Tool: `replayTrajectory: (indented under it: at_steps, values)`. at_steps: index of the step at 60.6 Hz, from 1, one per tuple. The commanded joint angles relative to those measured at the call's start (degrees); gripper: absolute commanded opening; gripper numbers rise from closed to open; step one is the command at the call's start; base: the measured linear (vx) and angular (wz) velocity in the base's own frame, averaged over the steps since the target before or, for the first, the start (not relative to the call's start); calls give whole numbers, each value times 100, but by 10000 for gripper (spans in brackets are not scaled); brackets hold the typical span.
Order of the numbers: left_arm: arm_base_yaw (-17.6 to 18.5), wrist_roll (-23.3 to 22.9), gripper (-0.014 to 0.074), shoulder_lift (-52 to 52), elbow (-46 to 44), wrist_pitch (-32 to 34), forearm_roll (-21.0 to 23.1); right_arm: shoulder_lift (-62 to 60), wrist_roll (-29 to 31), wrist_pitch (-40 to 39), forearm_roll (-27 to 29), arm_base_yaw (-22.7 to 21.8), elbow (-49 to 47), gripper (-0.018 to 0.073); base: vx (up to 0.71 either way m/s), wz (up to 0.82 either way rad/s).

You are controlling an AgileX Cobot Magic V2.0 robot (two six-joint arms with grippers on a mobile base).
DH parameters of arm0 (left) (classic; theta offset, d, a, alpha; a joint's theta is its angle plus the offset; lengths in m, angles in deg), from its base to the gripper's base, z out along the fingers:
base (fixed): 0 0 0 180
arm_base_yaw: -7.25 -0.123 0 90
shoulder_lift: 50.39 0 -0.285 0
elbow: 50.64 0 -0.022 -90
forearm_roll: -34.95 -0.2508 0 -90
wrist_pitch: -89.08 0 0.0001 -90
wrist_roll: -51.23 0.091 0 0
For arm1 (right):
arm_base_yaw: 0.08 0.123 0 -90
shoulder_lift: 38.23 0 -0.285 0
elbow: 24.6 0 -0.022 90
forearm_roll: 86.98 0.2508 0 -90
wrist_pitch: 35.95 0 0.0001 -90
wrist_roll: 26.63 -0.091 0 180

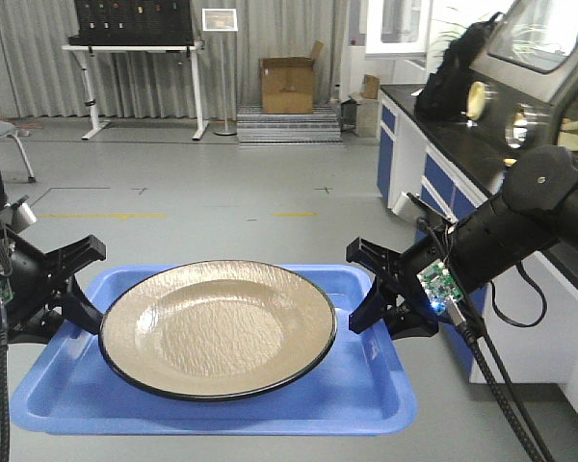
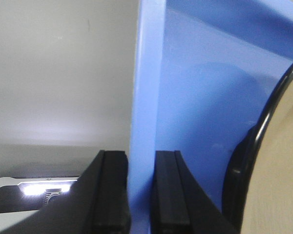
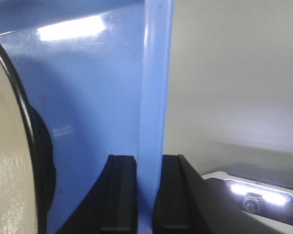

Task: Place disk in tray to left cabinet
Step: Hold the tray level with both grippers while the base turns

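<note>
The tan disk [image 1: 218, 326] with a black rim lies in the bright blue tray [image 1: 270, 404], which is held in the air above the floor. My left gripper [image 1: 82, 298] is shut on the tray's left rim [image 2: 142, 122]; the rim runs between its two black fingers [image 2: 110, 195]. My right gripper [image 1: 371, 289] is shut on the tray's right rim [image 3: 154, 97], between its fingers [image 3: 119, 195]. The disk's edge shows in the left wrist view [image 2: 283, 161] and in the right wrist view [image 3: 10, 146]. The left cabinet is out of view.
A lab bench with blue drawers [image 1: 433, 173] runs along the right side. A cardboard box [image 1: 287, 85] and a white table [image 1: 135, 77] stand at the far wall. A grey floor [image 1: 222, 183] stretches ahead. A chair [image 1: 5, 135] is at far left.
</note>
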Motion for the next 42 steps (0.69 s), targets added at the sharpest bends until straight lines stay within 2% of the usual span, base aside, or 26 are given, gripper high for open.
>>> replayTrajectory:
  at_steps: [1, 42]
  values:
    - [184, -146, 0, -338, -227, -65, 1328, -414, 16, -98, 1264, 181, -203, -1, 40, 20]
    - [184, -146, 0, -338, -227, -65, 1328, -414, 16, -66, 1265, 181, -203, -1, 50, 9]
